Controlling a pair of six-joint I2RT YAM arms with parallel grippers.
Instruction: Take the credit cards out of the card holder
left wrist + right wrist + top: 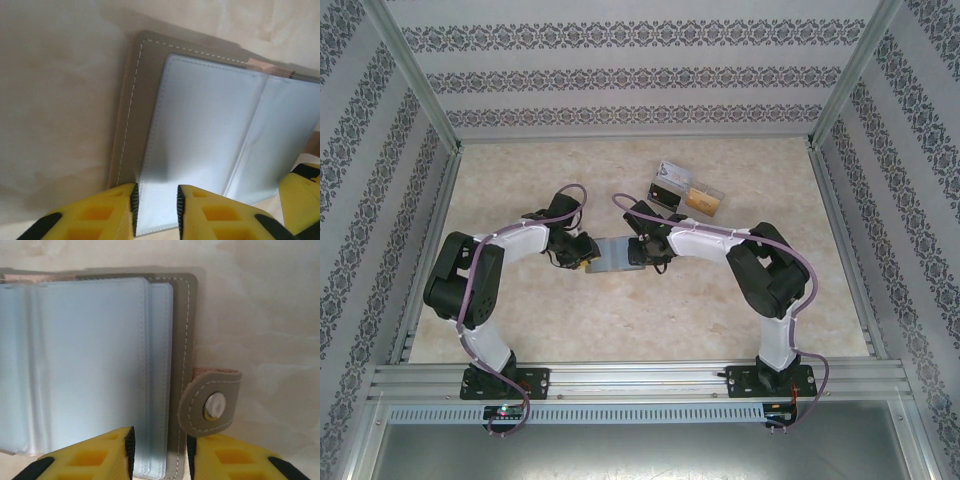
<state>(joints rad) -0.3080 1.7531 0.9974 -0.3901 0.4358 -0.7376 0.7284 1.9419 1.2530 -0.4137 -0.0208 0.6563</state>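
The grey card holder [611, 256] lies open and flat on the table between both grippers. Its pale clear sleeves [210, 130] are fanned over the grey stitched cover [129, 110], and no card shows through them. My left gripper [156, 210] stands open, its jaws straddling the near corner of the left sleeve. My right gripper [160, 456] is open over the right edge of the sleeves [90, 365] and cover, beside the snap tab [212, 405]. A gold-yellow card [704, 199], a dark card [665, 193] and a white card [671, 170] lie in the clear tray.
The clear plastic tray [718, 192] sits behind the right gripper [642, 250], at the back right of the beige table. A yellow finger of the right gripper [301, 194] shows at the edge of the left wrist view. Patterned walls and metal rails enclose the table.
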